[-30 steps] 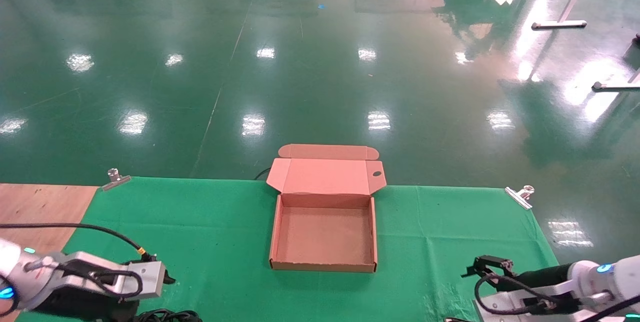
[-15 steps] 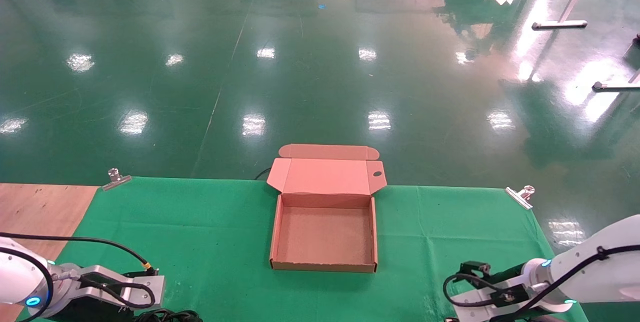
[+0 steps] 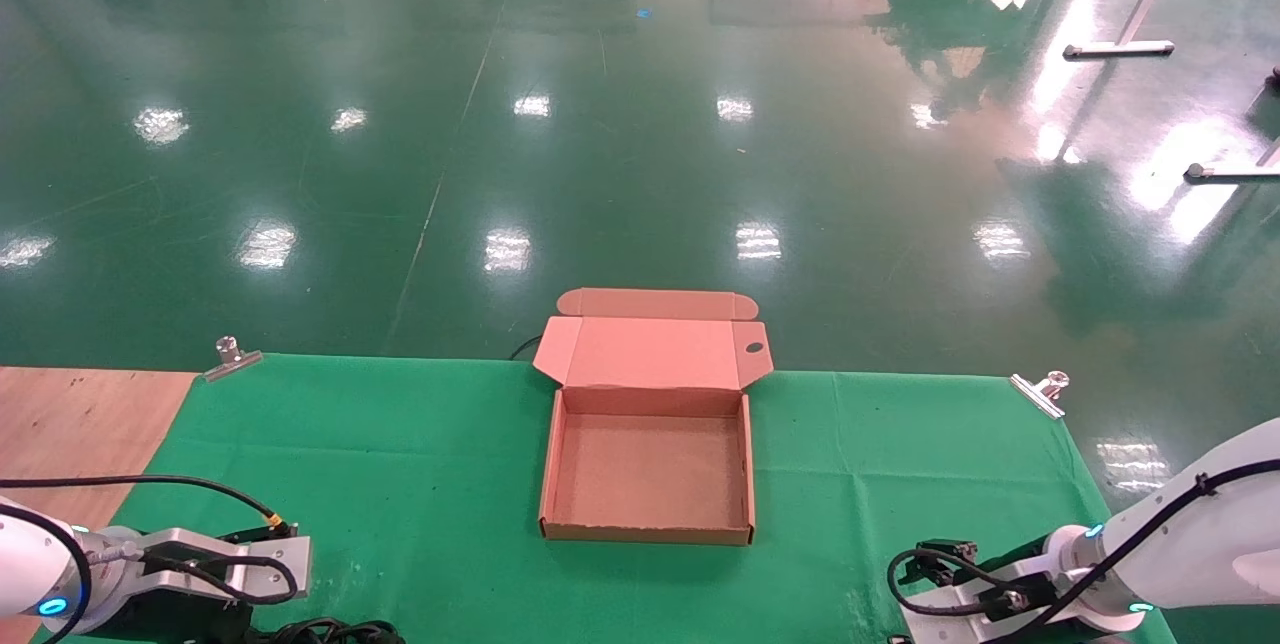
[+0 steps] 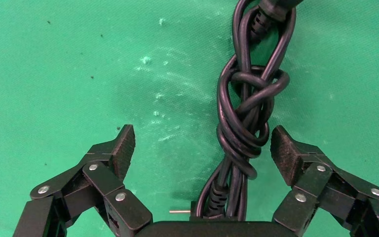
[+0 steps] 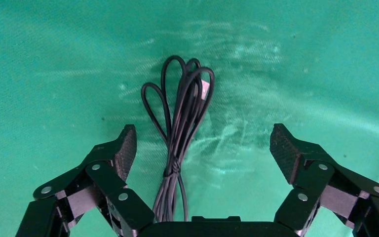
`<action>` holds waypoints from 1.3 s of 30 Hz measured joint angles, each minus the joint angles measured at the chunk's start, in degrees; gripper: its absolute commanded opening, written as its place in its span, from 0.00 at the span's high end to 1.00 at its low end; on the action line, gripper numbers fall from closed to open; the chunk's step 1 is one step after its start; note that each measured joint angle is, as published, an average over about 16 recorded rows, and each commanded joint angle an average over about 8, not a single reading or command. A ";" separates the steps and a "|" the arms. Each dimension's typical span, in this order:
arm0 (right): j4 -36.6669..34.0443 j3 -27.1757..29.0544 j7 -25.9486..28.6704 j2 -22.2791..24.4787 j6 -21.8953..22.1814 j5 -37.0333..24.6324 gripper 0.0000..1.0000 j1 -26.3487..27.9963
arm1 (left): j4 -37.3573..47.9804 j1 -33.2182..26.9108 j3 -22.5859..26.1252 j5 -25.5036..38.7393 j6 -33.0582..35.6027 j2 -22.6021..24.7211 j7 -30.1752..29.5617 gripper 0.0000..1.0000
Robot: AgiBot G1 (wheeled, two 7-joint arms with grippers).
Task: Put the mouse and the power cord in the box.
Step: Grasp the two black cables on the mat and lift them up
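Brown cardboard box point(image 3: 648, 469) sits open and empty at centre of the green cloth point(image 3: 430, 464), lid flap folded back w/ a small round hole. Left gripper point(image 4: 202, 148), low at the near-left corner, fingers spread wide either side of the power cord point(image 4: 244, 123), a thick black cable knotted round itself, lying on the cloth, ungrasped. Right gripper point(image 5: 202, 145), near-right corner, likewise spread over a thin black cable bundle point(image 5: 180, 128).
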 measured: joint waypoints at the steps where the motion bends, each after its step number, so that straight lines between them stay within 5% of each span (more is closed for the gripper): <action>1: -0.64 0.06 -0.49 -0.03 -0.02 0.11 1.00 0.26 | 0.21 -0.07 0.00 0.00 0.00 0.05 0.24 1.00; 39: -12.30 0.98 -9.95 -1.27 -1.25 1.85 1.00 5.21 | 3.80 -2.69 -0.69 -1.09 8.49 -1.94 5.12 1.00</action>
